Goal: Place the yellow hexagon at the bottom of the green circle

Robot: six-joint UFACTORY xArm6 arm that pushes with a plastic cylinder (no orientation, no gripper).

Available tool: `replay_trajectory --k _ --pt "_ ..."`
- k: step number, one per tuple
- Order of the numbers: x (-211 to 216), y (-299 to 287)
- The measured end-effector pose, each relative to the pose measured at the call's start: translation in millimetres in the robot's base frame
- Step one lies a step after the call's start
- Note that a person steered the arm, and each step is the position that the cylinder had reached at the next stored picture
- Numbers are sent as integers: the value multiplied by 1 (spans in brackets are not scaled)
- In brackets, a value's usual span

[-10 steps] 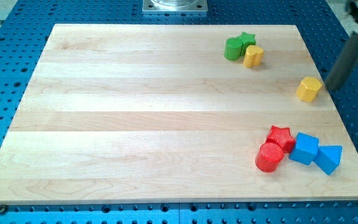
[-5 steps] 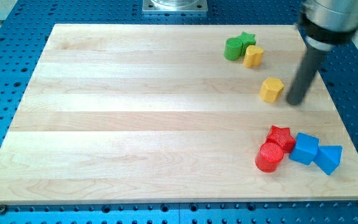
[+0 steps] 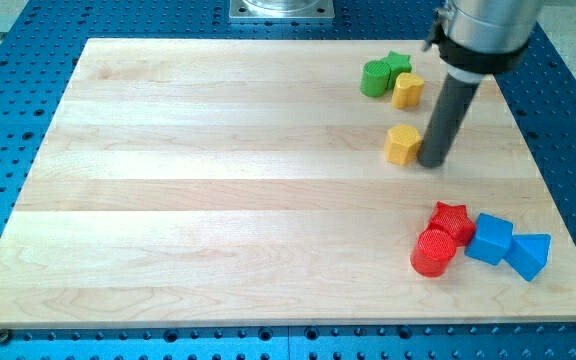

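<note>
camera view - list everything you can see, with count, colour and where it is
green circle: 1, green, near the view's top, right of centre
green star: 1, green, touching the circle's right
yellow heart: 1, yellow, just below the green pair
yellow hexagon: 1, yellow, below the heart
red star: 1, red, lower right
red cylinder: 1, red, below the red star
blue cube: 1, blue, right of the red star
blue triangle: 1, blue, farthest right
wooden board: 1, light wood
my tip: 1, dark rod, against the hexagon's right
</note>
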State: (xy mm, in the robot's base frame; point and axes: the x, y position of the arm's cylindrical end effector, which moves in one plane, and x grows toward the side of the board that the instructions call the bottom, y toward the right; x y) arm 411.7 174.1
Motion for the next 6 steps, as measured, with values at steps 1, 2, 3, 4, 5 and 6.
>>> replay_trajectory --k 1,2,3,4,5,6 --pt "3 -5" --pt "51 -18" --pt "23 -38" --pt "-29 -45" --pt "-39 -54" --pt "-40 -85"
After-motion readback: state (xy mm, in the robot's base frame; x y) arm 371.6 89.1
